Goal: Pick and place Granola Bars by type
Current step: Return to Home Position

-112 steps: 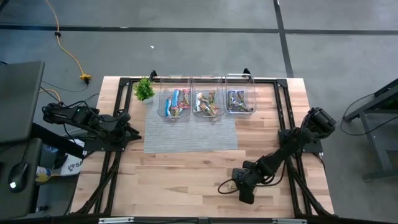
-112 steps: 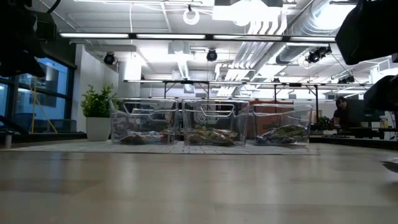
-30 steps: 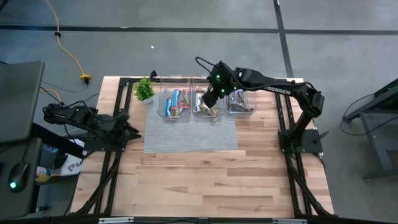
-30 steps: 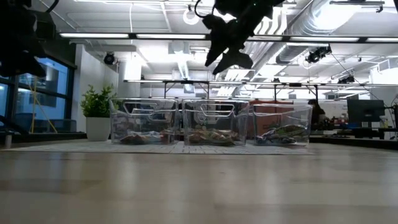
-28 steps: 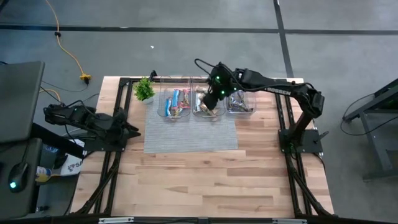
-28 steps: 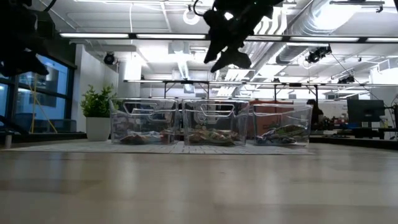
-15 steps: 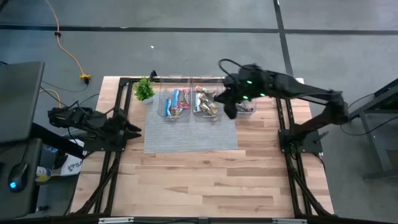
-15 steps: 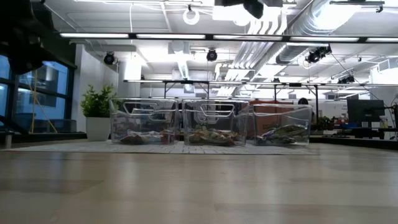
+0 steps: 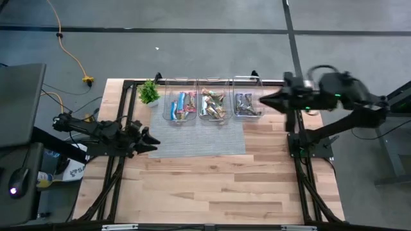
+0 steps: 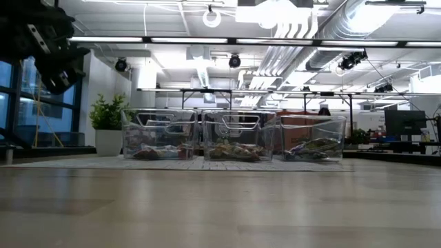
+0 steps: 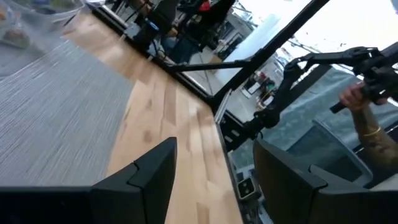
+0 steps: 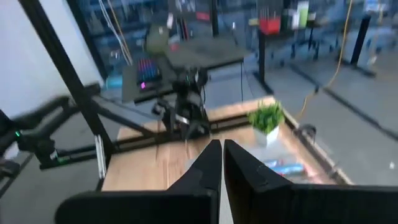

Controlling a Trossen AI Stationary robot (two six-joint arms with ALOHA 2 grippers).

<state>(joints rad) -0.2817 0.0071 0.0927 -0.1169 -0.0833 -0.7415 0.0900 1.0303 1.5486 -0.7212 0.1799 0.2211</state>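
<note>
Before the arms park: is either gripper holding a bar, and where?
Nothing is held: left gripper open and empty, right gripper shut on nothing.

A: Anyone managing to read any text or brand here?

B: Nope, nothing's coming through. Print on the Granola Bars (image 9: pixel 212 106) at 12 o'clock is looking too tiny to read.
</note>
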